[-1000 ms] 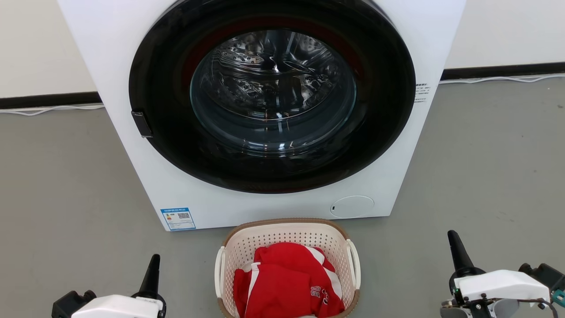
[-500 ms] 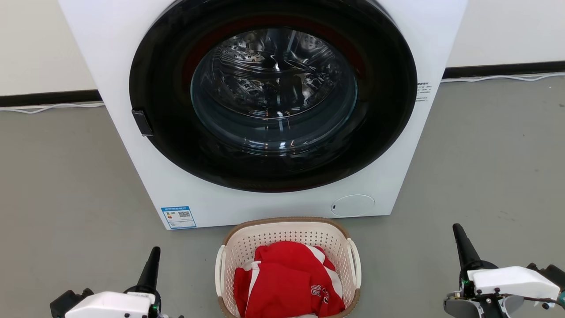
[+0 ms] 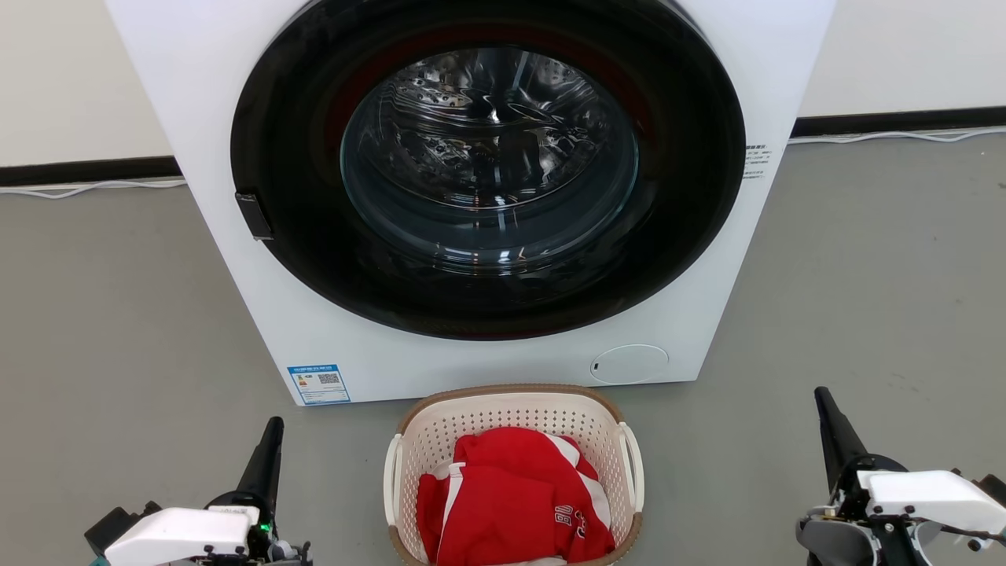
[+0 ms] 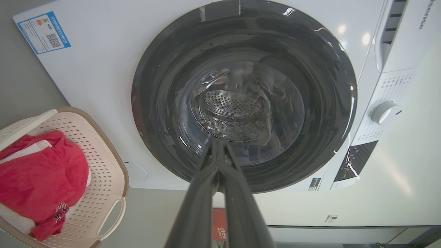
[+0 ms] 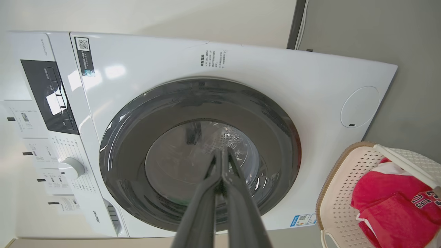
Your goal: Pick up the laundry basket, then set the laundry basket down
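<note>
Basket stands on floor just before washer, centred between left gripper and right gripper, both pressed together, empty, well apart from its handles: flanking suits a two-handed lift, or a release just made.

perforated matt plastic laundry basket, red cloth inside; glossy glass washer door.

Bright even light, soft shadows, glare spots on the washing machine, wrist views bowed at edges
</note>
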You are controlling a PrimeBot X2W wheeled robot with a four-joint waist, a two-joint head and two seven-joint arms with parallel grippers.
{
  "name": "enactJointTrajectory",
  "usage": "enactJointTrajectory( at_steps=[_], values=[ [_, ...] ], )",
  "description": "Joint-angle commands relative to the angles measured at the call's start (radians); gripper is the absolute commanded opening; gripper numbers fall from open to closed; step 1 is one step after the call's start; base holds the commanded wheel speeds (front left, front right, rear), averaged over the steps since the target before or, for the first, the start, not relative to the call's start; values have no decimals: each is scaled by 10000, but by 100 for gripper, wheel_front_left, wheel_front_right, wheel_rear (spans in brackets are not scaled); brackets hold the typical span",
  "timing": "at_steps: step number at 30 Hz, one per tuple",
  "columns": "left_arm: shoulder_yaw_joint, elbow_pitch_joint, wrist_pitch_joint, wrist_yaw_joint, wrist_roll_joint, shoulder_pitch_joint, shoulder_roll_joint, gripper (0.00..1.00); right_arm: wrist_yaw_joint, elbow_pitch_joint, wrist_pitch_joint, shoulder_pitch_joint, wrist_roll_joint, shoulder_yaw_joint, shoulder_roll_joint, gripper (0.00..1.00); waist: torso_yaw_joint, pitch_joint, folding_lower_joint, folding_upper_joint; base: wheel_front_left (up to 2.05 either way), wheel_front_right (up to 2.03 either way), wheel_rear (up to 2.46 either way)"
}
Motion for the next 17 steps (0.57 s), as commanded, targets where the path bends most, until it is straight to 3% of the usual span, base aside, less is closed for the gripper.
enactJointTrajectory(
  at_steps=[1,9,17],
  values=[
    [309,-365,101,-94,-317,-537,102,0,69,-382,185,-237,368,161,-18,0,3,6,0,0,0,0,0],
    [372,-545,331,-159,-1114,-581,97,0,73,-590,415,-229,1268,47,7,0,16,32,0,0,0,0,0],
    [371,-545,330,-159,-1115,-581,97,0,73,-591,414,-229,1268,47,7,0,16,32,0,0,0,0,0]
  ],
)
